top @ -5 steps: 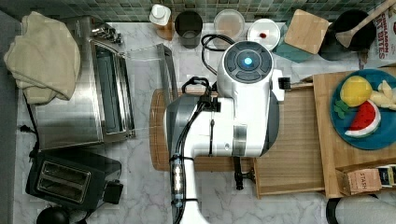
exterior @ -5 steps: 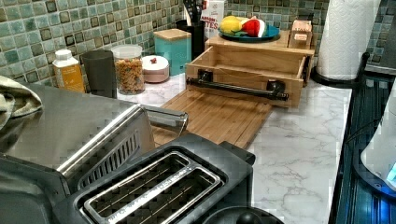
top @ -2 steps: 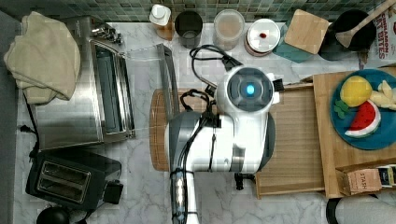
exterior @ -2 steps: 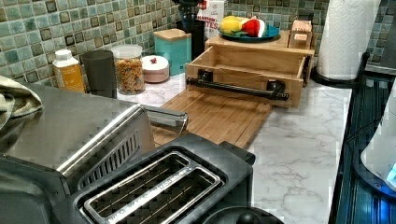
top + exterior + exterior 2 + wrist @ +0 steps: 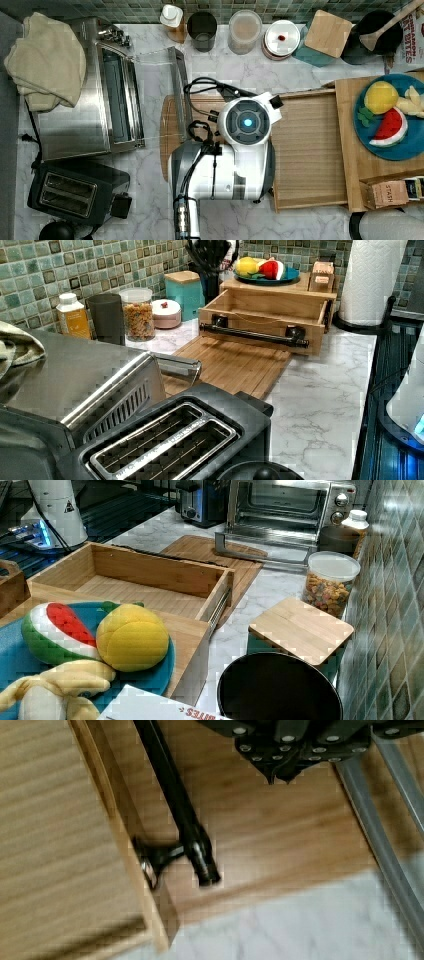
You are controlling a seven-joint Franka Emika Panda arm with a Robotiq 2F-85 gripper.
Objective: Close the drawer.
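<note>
I saw the drawer [image 5: 262, 315] standing pulled out from under the wooden stand [image 5: 272, 286], its black bar handle [image 5: 175, 805] over the cutting board [image 5: 235, 365]. My gripper [image 5: 279, 772] hung above that board, just beside the handle and not touching it, fingertips drawn together with nothing between them.

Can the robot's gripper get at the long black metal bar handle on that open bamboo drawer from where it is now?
Probably yes. In the wrist view the gripper hangs just beside the long black metal bar handle of the light bamboo drawer, with nothing between them.
</note>
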